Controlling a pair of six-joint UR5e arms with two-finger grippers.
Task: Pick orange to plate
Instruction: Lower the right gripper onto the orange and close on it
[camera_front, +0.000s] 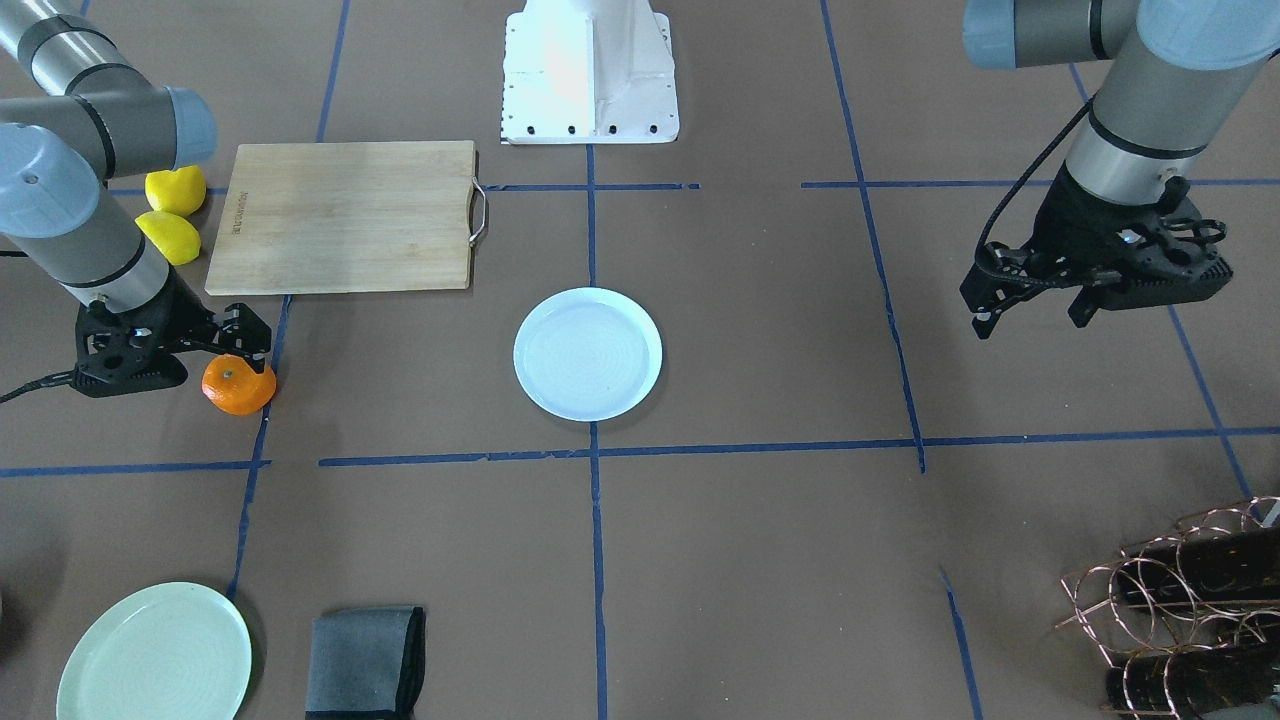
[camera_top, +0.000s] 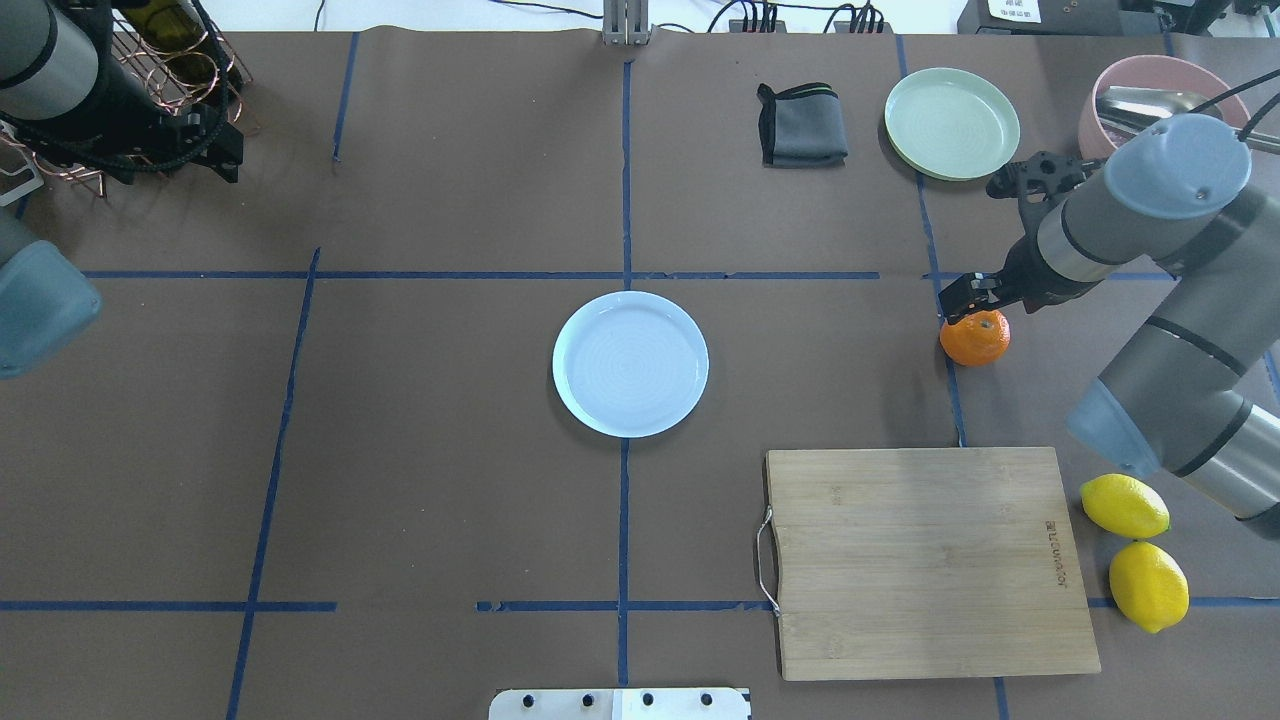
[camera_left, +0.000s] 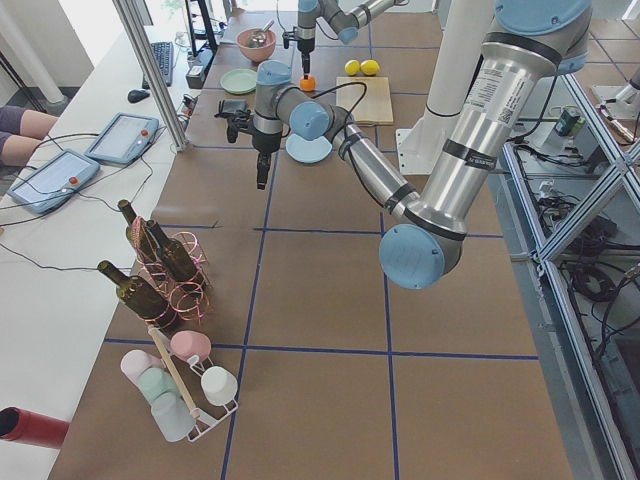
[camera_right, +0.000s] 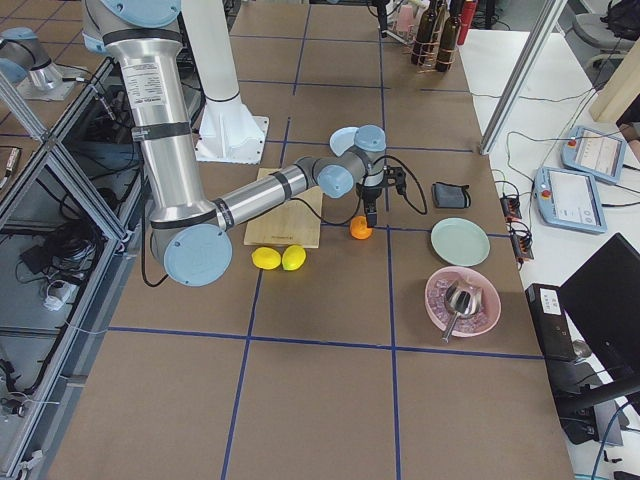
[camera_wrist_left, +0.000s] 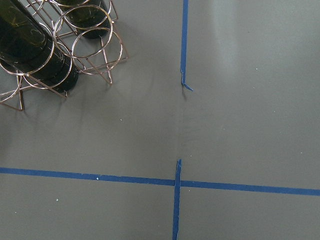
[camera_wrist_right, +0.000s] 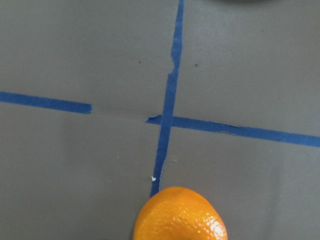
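Note:
The orange (camera_front: 238, 388) (camera_top: 975, 340) sits on the brown table on a blue tape line, with its green stem dot facing up. My right gripper (camera_front: 250, 348) (camera_top: 972, 302) hovers directly over it, open, with its fingertips level with the top of the fruit and not clasping it. In the right wrist view only the orange (camera_wrist_right: 180, 215) shows, at the bottom edge, and no fingers. The pale bluish-white plate (camera_front: 588, 353) (camera_top: 630, 363) lies empty at the table's centre, well apart from the orange. My left gripper (camera_front: 1035, 318) hangs open and empty above the table's far side.
A wooden cutting board (camera_top: 925, 560) lies near the robot's base, with two lemons (camera_top: 1135, 550) beside it. A pale green plate (camera_top: 952, 122), a folded grey cloth (camera_top: 802, 125) and a pink bowl (camera_top: 1150, 90) sit beyond the orange. A wire bottle rack (camera_front: 1180, 600) stands by the left arm.

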